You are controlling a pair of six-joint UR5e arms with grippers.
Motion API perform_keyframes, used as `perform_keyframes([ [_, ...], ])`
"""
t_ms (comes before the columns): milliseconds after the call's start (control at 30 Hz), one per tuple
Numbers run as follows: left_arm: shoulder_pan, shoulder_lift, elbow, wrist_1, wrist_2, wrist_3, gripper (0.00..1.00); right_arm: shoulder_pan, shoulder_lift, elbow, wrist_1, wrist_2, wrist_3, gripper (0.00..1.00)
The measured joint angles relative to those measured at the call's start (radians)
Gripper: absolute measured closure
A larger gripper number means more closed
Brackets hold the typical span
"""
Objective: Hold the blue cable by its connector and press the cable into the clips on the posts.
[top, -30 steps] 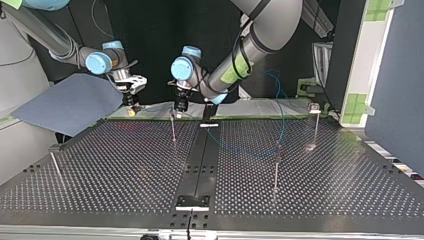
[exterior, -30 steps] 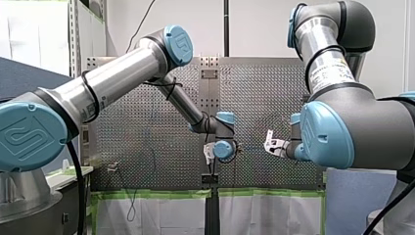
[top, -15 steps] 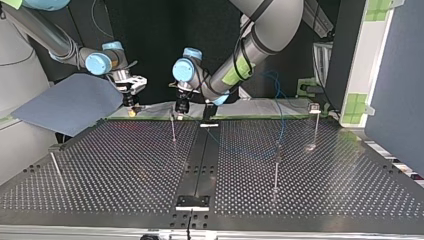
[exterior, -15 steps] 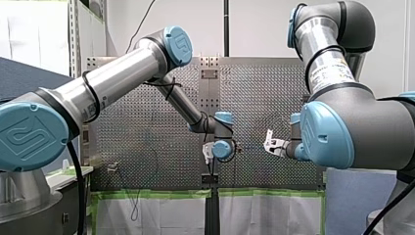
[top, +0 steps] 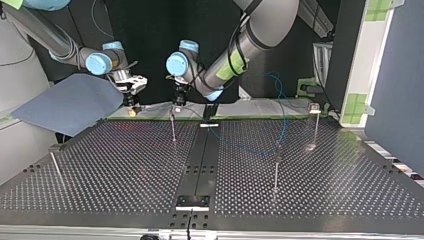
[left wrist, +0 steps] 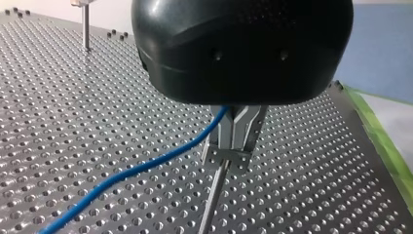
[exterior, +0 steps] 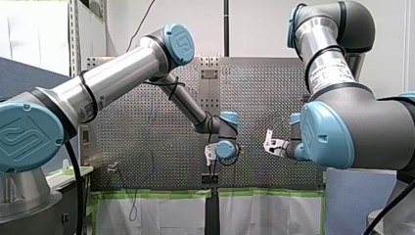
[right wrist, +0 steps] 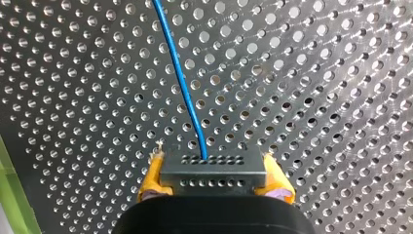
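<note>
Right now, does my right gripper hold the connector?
Yes, the right gripper has the connector clamped between its yellow pads, the blue cable leaving it.

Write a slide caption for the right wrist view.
Right arm's yellow-padded jaws clamp the grey connector, its blue cable running ahead over the perforated table.

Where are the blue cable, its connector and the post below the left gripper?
blue cable (right wrist: pixel 184 83), right wrist view, middle of its visible run.
connector (right wrist: pixel 213 170), right wrist view, centre of its grey body.
post (left wrist: pixel 215 190), left wrist view, upper shaft.
</note>
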Motion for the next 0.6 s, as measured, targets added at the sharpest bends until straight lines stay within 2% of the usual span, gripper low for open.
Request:
perform_keyframes([
  [167, -0.004, 0.000, 0.000, 0.022, -0.022, -0.024, 1.00, 0.002, 0.000, 0.000, 0.000, 0.000, -0.002, 1.00],
  [367, 0.007, -0.001, 0.000, 0.057, -0.018, -0.035, 1.00, 0.003, 0.000, 0.000, -0.003, 0.000, -0.003, 1.00],
  [600, 0.014, -0.024, 0.000, 0.066, -0.011, -0.057, 1.00, 0.002, 0.001, 0.000, -0.004, 0.000, -0.004, 1.00],
])
